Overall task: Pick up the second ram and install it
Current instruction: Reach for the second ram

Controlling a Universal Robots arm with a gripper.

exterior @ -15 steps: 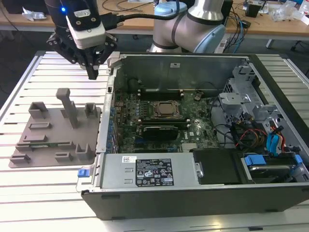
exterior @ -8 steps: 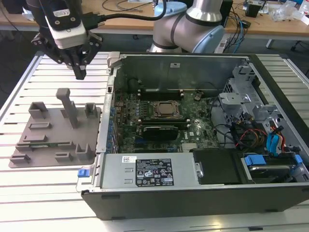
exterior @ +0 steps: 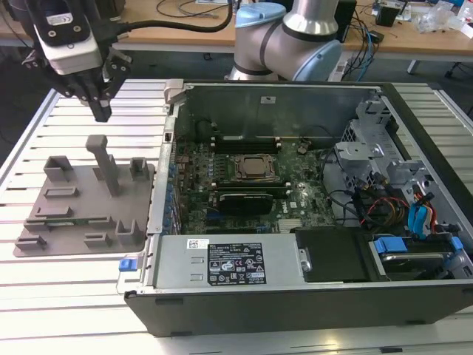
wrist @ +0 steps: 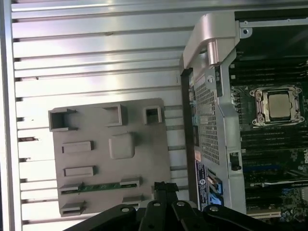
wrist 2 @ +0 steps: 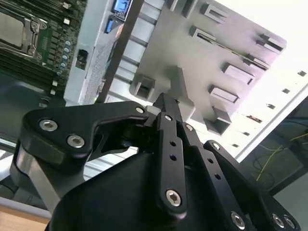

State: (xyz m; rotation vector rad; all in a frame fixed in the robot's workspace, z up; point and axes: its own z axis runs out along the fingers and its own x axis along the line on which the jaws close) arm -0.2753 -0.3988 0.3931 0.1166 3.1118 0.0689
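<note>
2nd ram (wrist: 101,186) lying in grey tray (wrist: 144,144) slot; claw (exterior: 100,111) together, empty, above tray; open case (exterior: 310,314) beside.

Robotics lab: open PC case (exterior: 295,281) on slatted alu bench (exterior: 59,288), cable-strewn desks (exterior: 421,38) behind.

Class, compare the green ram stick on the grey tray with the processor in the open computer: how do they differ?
The ram stick is long, thin and green; the processor is square with a silvery top. The ram stick rests on the grey tray outside the case; the processor sits on the motherboard inside it. Shared: the hand touches neither.
</note>
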